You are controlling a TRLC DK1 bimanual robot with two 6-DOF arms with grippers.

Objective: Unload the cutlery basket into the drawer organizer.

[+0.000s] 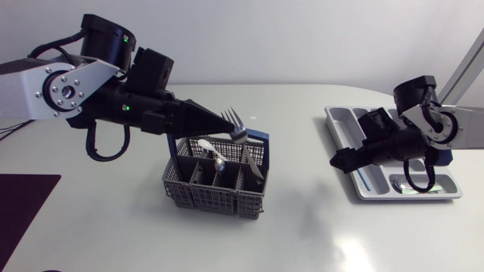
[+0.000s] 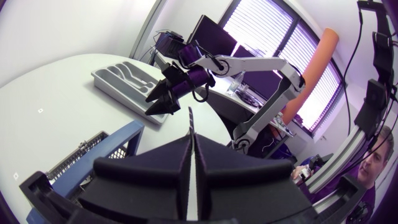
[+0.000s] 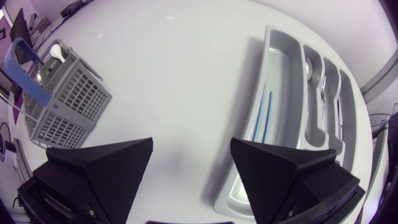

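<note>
**Q:** What lies nearest in the head view?
**A:** A dark mat (image 1: 23,202) at the front left of the tabletop (image 1: 302,227), cut off by the view's edge. Just beyond it, well in from the front edge, stands the grey basket (image 1: 208,195) with its blue handle (image 1: 261,139). A white spoon (image 1: 204,145) and a metal spoon (image 1: 219,162) stand in its compartments.

**Q:** Where is the fork?
**A:** The fork (image 1: 236,127) hangs tilted above the basket's far rim, tines upward. The left arm (image 1: 68,89) comes in from the left side, and the left jaws are pressed together on the fork from both sides. In the left wrist view only the fork's thin edge shows past the tips. Whether its lower end is free of the basket cannot be told.

**Q:** How much open room is there?
**A:** A broad stretch of bare tabletop lies between the basket and the organizer (image 1: 342,119), which are well apart.

**Q:** And the right side?
**A:** The right arm (image 1: 423,113) holds the right jaws spread wide and gripping nothing. They hang over bare tabletop at the organizer's long edge on the basket side, with one finger overlapping that rim in the right wrist view. The organizer lies farther back, toward the tabletop's right. Two blue sticks (image 3: 262,118) lie in the long compartment nearest the jaws. A spoon (image 3: 309,67) lies in the next, with more cutlery beyond it.
</note>
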